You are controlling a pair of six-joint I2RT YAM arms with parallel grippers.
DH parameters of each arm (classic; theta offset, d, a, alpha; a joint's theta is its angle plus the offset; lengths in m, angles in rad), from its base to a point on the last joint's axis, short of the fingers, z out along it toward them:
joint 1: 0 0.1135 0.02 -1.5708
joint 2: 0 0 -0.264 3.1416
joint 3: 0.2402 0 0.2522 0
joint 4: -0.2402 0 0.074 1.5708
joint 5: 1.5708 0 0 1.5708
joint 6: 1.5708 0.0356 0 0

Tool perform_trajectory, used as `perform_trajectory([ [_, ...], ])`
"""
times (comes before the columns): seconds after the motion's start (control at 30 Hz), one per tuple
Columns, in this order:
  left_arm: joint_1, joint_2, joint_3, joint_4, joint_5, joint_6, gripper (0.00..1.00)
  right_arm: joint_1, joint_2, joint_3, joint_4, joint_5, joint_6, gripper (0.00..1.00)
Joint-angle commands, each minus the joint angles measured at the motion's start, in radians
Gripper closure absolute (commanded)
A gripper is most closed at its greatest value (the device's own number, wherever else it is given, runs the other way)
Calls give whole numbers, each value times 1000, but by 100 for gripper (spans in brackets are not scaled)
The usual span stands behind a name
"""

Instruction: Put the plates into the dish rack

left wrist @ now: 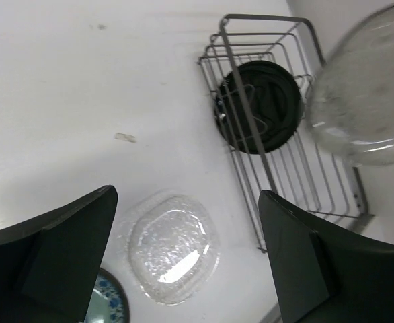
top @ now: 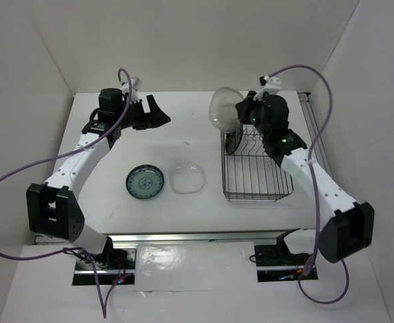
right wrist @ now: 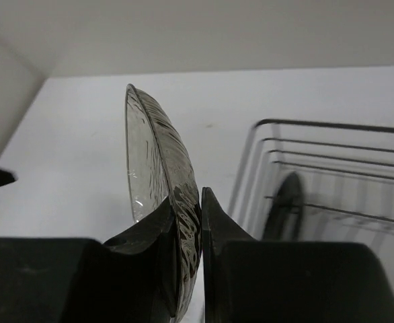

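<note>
My right gripper [top: 243, 112] is shut on the rim of a clear glass plate [top: 224, 108], held on edge above the far left corner of the dish rack [top: 257, 196]. In the right wrist view the plate [right wrist: 150, 155] sits between the pads of the gripper [right wrist: 187, 195]. A black plate [top: 234, 138] stands upright in the rack's far end. A second clear plate [top: 186, 180] and a teal patterned plate [top: 144, 182] lie flat on the table left of the rack. My left gripper [top: 158, 114] is open and empty, raised over the far left. No beige plate shows.
White walls close in the table at the back and both sides. The left wrist view looks down on the rack [left wrist: 247, 182], black plate [left wrist: 264, 108], flat clear plate [left wrist: 173, 245], teal plate's edge [left wrist: 109, 303] and held plate [left wrist: 362, 101].
</note>
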Motion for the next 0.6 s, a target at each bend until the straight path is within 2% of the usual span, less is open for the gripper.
perform_trajectory([
  [0.0,-8,27,76,-63,-98,76,0,-28,-135,56,-217,413,-154,100],
  [0.2,-17,36,86,-75,-89,76,0,-85,-123,36,-258,532,-156,100],
  [0.33,-17,36,86,-75,-78,76,0,-117,-62,7,-217,512,-137,100],
  [0.47,-17,36,86,-75,-69,85,0,-117,41,59,-237,523,-128,100],
  [0.57,-17,27,86,-75,-78,85,0,-117,60,48,-212,509,-119,100],
])
